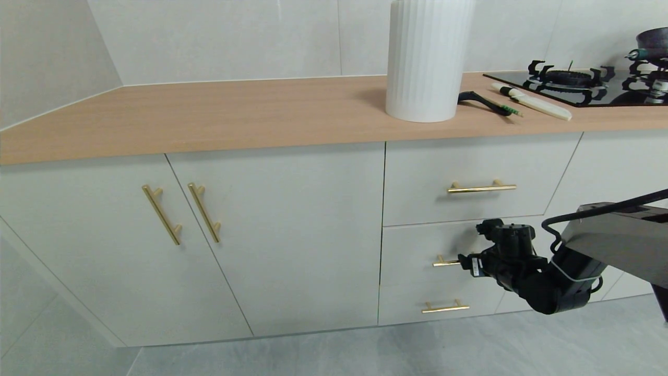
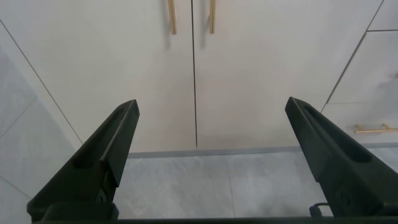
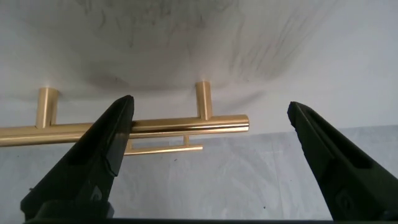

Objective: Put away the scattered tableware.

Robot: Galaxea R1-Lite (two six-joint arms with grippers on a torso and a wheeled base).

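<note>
Brass is what this step seems to turn on: the middle drawer handle [image 1: 446, 262], to be pulled so the tableware has somewhere to go. From the head camera, a black-handled utensil [image 1: 482, 100] and a cream knife [image 1: 537, 104] lie on the wooden surface [image 1: 235, 112], between a white ribbed cylinder [image 1: 428, 57] and the hob [image 1: 574, 83]. The right pincer [image 1: 466, 260] sits well below them, at that handle.

From the left wrist camera, the left pincer [image 2: 211, 109] hangs empty with its jaws wide apart, facing the cabinet doors [image 2: 124, 68].

From the right wrist camera, the right pincer [image 3: 210, 106] is spread and not clamped. The bar's free end and one post lie in the gap. It would be better to shift toward the bar's middle, push in until the bar sits deep between the fingers, and close firmly. Then pull straight out and level, so the grip cannot slide off the end.
</note>
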